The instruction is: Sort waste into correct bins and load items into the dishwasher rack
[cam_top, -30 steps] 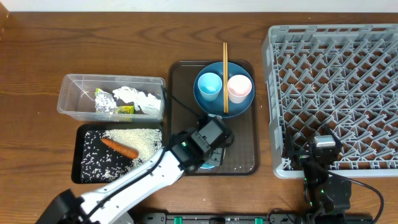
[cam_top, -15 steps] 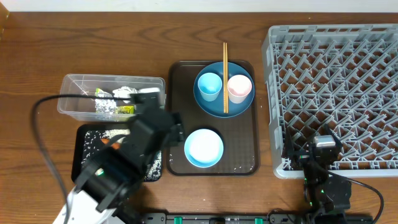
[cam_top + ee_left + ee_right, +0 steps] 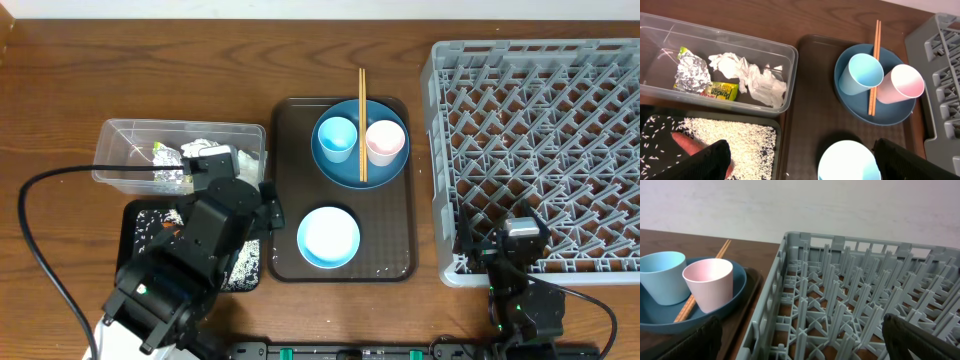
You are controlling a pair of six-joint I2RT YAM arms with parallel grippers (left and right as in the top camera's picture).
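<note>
The clear tub holds crumpled napkins and a foil wrapper. In front of it, the black tray carries white rice and a carrot piece, partly behind a finger. On the brown tray stand the white bowl and the blue plate, which bears a light blue cup, a pink cup and chopsticks. My left gripper hangs open and empty over the black tray's right edge. My right gripper stands open and empty over the front edge of the grey rack.
The left arm covers much of the black tray in the overhead view. A black cable loops at the left. The rack fills the right side of the wooden table.
My left arm has swung left from above the white bowl to above the black tray, and its jaws have spread wider. The bowl now shows whole. The right arm has not moved.
</note>
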